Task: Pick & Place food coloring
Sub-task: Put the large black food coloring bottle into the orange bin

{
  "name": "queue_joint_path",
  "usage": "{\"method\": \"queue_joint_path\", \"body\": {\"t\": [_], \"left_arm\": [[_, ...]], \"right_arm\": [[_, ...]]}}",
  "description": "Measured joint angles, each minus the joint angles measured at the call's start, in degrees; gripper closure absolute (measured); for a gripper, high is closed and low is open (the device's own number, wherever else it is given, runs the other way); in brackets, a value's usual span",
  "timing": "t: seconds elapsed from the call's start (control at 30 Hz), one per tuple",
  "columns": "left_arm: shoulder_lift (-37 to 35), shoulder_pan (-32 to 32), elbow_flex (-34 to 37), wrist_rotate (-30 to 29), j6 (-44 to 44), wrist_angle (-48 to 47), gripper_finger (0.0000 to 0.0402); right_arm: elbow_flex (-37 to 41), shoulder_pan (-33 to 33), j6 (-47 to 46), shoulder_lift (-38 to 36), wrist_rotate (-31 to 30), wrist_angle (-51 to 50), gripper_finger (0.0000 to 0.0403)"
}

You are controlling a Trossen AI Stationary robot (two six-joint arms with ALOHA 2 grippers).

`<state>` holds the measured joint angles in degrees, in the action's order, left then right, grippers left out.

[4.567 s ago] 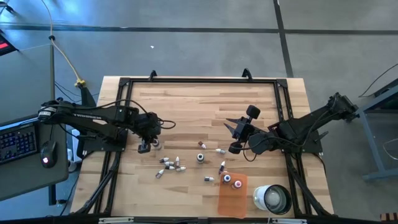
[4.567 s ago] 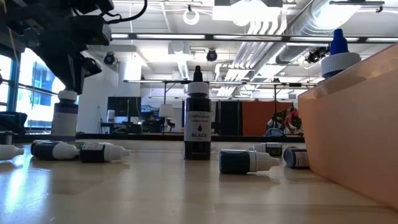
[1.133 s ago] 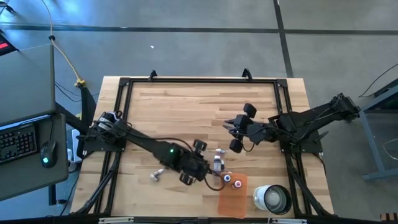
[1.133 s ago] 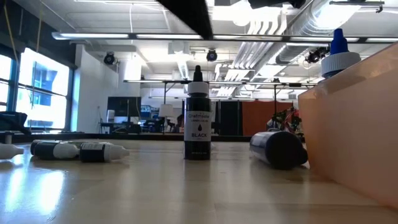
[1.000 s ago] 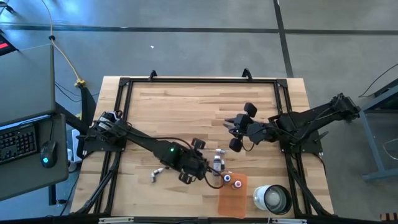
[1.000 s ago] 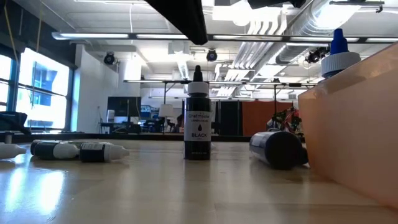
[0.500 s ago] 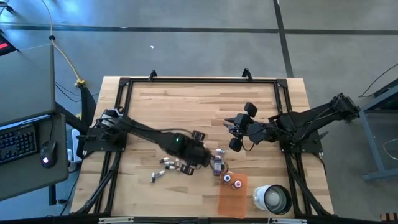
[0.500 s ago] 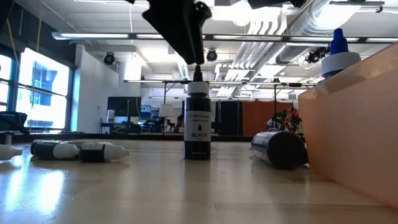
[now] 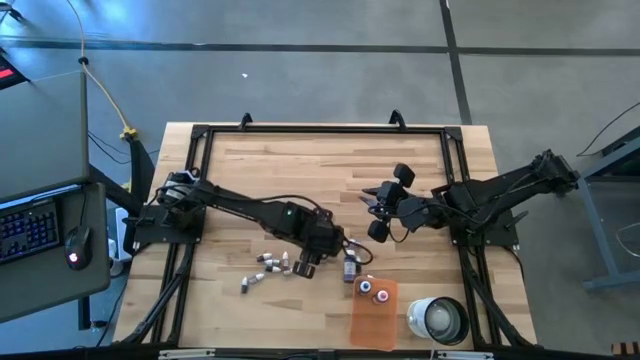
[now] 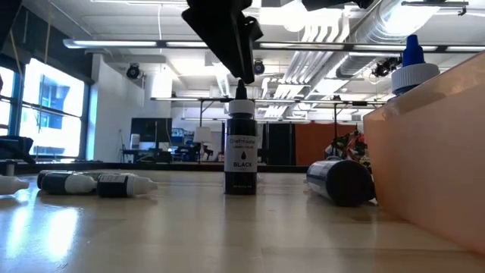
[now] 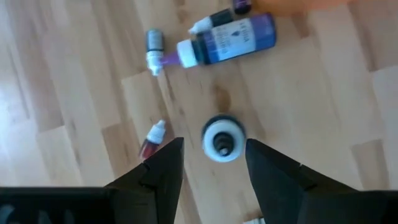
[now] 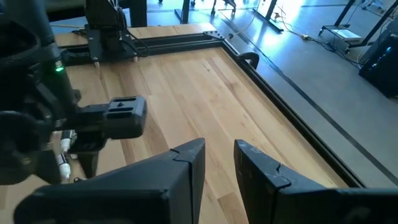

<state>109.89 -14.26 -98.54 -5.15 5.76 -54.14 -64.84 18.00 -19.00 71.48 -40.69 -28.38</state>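
An upright black food coloring bottle stands on its base mid-table; from above its cap shows just ahead of my fingertips. My left gripper hangs open right over it, one finger on each side and the tips just above the cap. A dark blue bottle lies on its side by the orange tray. Two bottles stand on the tray. My right gripper waits above the table's right half, a little open and empty.
Several small bottles lie loose left of the black one. Close to my left gripper lie a red one and a purple one. A white cup stands at the near right by the tray. A black frame rims the table.
My left gripper has swung from the table's left toward the orange tray and a little toward the near edge. It now hangs over the upright black bottle. The dark blue bottle stays lying by the tray. My right arm has kept still.
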Motion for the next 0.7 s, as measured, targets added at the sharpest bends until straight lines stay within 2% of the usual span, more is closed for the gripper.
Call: {"method": "queue_joint_path", "body": {"t": [0.3, 0.7], "left_arm": [[2.85, 0.04, -0.11, 1.66, 0.31, 1.85, 0.0231], [3.91, 0.02, 0.00, 1.18, 0.00, -0.20, 0.0231]], "right_arm": [[-0.02, 0.00, 0.00, 0.00, 0.09, 0.09, 0.0325], [-0.02, 0.00, 0.00, 0.02, 0.15, 0.41, 0.0325]]}}
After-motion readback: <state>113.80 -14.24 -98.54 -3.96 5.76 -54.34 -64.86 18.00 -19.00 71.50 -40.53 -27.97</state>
